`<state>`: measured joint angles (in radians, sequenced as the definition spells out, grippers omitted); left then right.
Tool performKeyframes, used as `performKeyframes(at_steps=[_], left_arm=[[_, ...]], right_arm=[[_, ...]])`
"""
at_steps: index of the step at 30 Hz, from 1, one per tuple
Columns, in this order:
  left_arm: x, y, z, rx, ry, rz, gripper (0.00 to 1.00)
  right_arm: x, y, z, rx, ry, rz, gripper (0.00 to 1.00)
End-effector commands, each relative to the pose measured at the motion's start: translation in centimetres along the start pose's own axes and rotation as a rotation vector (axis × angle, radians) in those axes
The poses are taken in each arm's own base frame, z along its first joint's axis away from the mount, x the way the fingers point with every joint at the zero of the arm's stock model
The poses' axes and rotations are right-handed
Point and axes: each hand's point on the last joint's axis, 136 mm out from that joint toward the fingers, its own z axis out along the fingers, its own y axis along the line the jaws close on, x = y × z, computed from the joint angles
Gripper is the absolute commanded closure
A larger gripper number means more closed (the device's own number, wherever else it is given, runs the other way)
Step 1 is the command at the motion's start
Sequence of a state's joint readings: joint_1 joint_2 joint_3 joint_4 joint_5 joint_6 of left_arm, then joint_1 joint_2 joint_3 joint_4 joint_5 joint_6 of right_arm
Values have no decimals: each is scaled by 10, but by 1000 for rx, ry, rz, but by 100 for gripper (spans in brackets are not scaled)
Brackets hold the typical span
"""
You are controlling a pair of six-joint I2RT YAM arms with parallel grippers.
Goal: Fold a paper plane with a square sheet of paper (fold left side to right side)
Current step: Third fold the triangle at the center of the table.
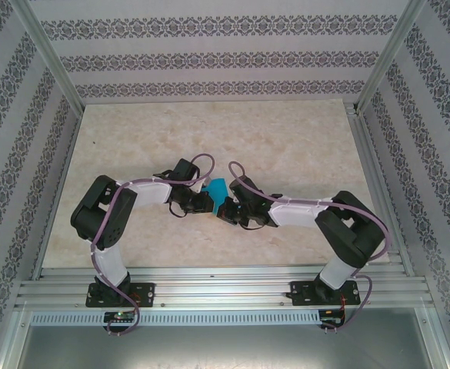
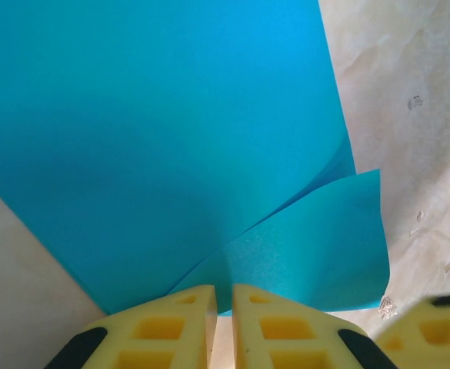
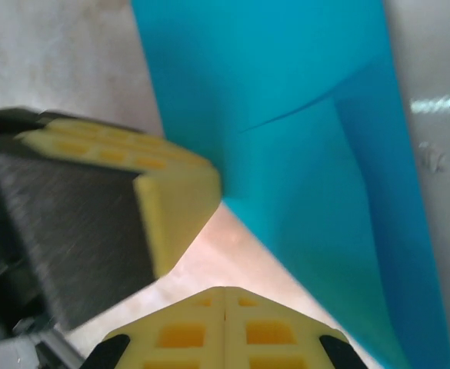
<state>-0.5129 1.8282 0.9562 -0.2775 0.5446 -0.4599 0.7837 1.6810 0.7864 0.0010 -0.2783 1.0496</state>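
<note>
The square sheet of paper (image 1: 215, 191) is bright cyan and partly folded, lying on the table between my two grippers. In the left wrist view the paper (image 2: 171, 138) curves upward with a lower flap, and its near edge runs into the narrow gap of my left gripper (image 2: 225, 296), which is closing on it. My left gripper (image 1: 204, 201) sits at the paper's left. My right gripper (image 1: 228, 209) is just right of the paper. Its fingers (image 3: 225, 292) are pressed together with nothing between them, and the paper (image 3: 301, 154) lies ahead and to the right.
The pale marble-look table (image 1: 286, 138) stretches far and wide around the grippers. Patterned walls and metal frame posts enclose it. A yellow finger of the left gripper (image 3: 171, 200) is close in front of the right one. A right fingertip (image 2: 432, 330) shows beside the left jaws.
</note>
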Motion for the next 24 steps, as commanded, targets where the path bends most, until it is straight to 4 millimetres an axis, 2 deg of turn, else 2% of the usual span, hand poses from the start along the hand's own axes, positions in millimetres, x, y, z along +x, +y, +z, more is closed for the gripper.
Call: performKeyframes(at_steps=[1,6,12,17,24], left_arm=[[-2,20,11,-74,-4,-8,84],[-2,25,12,-95,-4,-18,84],[-1,31,13,-123,2,-28,85],[-2,35,15,-144,6,-31,85],[-2,42,18,-175,11,-41,86]], right_arm=[[-16,12,10,-14,-45,31,98],[-17,-1,19,44,-38,36,99],[-6,-33,21,102,-7,83,100],[2,-57,16,151,9,121,100],[8,-72,0,190,5,132,100]])
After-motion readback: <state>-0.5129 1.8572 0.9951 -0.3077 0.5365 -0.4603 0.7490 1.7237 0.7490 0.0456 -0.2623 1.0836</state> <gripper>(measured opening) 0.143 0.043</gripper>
